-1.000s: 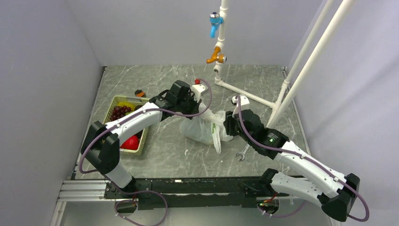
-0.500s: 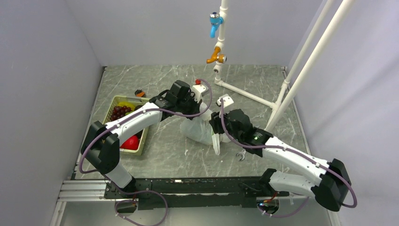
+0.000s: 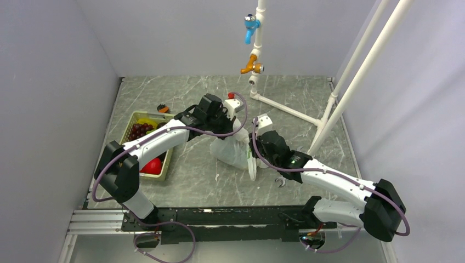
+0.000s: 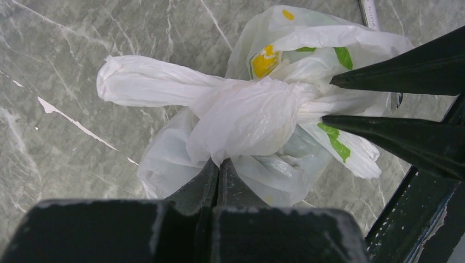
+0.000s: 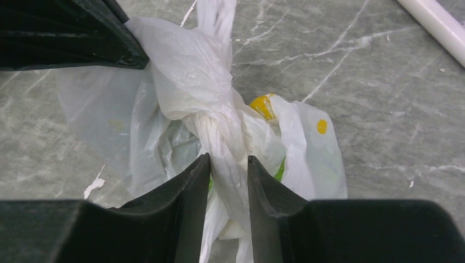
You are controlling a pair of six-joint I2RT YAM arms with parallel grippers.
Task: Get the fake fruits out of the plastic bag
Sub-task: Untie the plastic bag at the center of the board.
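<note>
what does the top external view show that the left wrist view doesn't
Only top external: the cream tray holding purple grapes and a red fruit, the wrench, the blue tap. Only left wrist: the knot up close, left fingers pinching plastic beside it, right fingers either side of the twisted handle. Both: the plastic bag on the marble table.

Robot lab test cell: plain pale walls (image 3: 55, 82) are boxing in a marble-print table (image 3: 186, 93), and two robot arms (image 3: 159, 139) are sitting bolted by an aluminium rail (image 3: 98, 219) at the near edge. A white pipe frame (image 3: 351, 71) is carrying a blue tap (image 3: 250, 27) and an orange tap (image 3: 252, 67).
</note>
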